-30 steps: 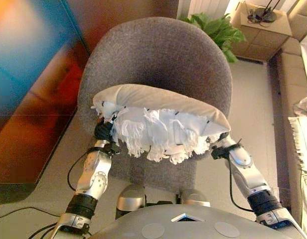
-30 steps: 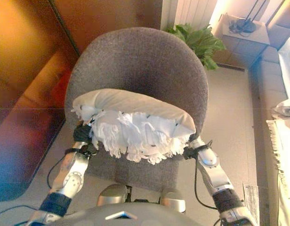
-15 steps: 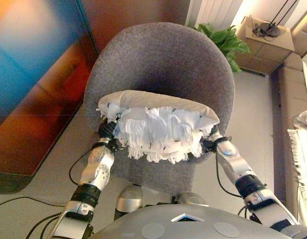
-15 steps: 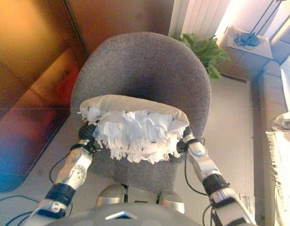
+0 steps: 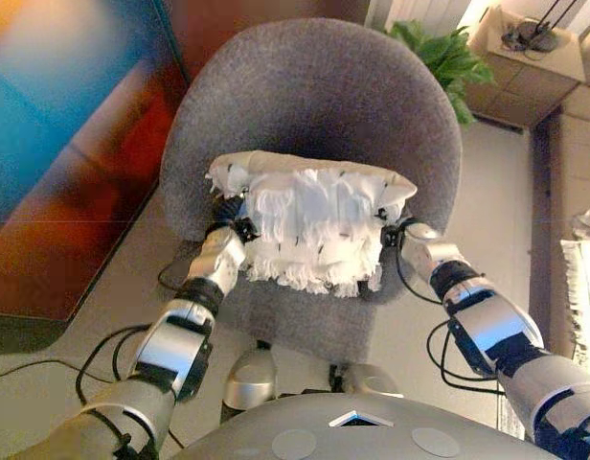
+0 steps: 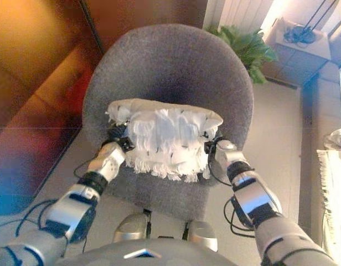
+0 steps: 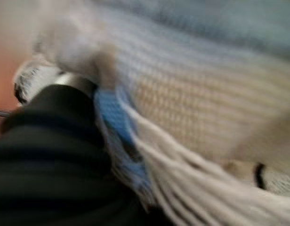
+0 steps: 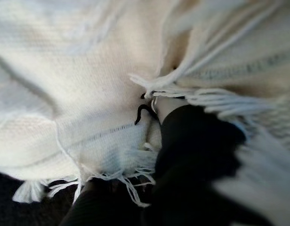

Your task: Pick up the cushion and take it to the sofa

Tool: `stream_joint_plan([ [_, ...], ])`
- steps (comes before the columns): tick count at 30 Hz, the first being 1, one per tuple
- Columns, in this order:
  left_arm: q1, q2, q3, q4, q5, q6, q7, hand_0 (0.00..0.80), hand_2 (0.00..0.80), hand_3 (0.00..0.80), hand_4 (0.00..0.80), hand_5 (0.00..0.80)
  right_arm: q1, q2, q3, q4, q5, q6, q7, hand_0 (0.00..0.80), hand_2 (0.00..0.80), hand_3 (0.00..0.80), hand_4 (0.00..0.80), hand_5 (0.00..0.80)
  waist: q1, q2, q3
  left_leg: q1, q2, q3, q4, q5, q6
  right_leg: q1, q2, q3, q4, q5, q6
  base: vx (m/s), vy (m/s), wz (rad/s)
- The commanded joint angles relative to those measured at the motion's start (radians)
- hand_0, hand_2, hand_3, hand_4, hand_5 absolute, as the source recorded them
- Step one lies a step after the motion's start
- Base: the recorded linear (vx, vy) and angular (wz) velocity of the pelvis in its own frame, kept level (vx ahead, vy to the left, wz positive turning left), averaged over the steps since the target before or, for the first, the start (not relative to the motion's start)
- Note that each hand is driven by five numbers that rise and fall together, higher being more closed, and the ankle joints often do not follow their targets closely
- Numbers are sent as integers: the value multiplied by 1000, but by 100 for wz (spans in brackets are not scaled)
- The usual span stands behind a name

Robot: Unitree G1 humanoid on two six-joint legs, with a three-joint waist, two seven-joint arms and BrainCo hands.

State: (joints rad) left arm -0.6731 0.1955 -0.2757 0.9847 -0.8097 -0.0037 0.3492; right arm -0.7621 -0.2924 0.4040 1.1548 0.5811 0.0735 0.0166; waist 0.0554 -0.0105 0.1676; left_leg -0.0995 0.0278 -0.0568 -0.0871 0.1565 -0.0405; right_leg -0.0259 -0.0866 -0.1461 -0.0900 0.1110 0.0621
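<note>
Above the round grey upholstered chair (image 5: 314, 96), a cream fringed woven cushion (image 5: 314, 216) is held between left hand (image 5: 230, 213) and right hand (image 5: 396, 233). Finger positions are buried in fabric and cannot be told.

The way forward is blocked by the grey armchair (image 5: 314, 105), whose curved back rises just behind the fringed cushion (image 5: 314, 216). On the left a dark cabinet (image 5: 56, 192) closes the side. Open floor (image 5: 491, 192) is seen to the right, bordered by a potted plant (image 5: 446, 59).
</note>
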Motion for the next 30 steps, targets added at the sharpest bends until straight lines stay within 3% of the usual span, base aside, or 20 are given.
stream_joint_plan([
  [1, -230, -75, -69, 97, -16, -4, -18, 0, 0, 0, 0, 0, -239, 1, 2, 12, -6, -36, 16, 0, 0, 0, 0, 0, -16, 11, 94, 56, 18, 22, 7, -118, -26, 16, -31, 23, 3, -52, 32, -17, 61, 0],
  [8, -258, 1, -51, 133, -42, -7, -48, 0, 0, 0, 0, 0, -252, -95, -30, -11, 29, -78, -33, 0, 0, 0, 0, 0, -35, 18, 118, 47, 15, 30, 4, -118, -31, -1, -35, 27, 3, -51, 37, 12, 33, -1],
  [11, -201, 72, -40, 118, -43, -20, -68, 0, 0, 0, 0, 0, -198, -181, -63, -39, 64, -113, -27, 0, 0, 0, 0, 0, -42, 19, 122, 52, 15, 39, 6, -124, -31, 2, -38, 26, 3, -54, 39, 76, 40, -1],
  [21, 62, 241, 80, 71, 18, -53, -147, 0, 0, 0, 0, 0, 77, -352, -235, -169, 80, -169, -60, 0, 0, 0, 0, 0, -46, 11, 105, 96, 13, 60, 9, -154, -20, 34, -38, 20, 3, -72, 46, 88, 1, -4],
  [30, 397, 250, 249, 5, 45, -84, -146, 0, 0, 0, 0, 0, 451, -354, -445, -310, 42, -223, -130, 0, 0, 0, 0, 0, -49, 13, 64, 147, 8, 69, 6, -171, -11, 86, -32, 10, 3, -95, 41, 71, -1, -3],
])
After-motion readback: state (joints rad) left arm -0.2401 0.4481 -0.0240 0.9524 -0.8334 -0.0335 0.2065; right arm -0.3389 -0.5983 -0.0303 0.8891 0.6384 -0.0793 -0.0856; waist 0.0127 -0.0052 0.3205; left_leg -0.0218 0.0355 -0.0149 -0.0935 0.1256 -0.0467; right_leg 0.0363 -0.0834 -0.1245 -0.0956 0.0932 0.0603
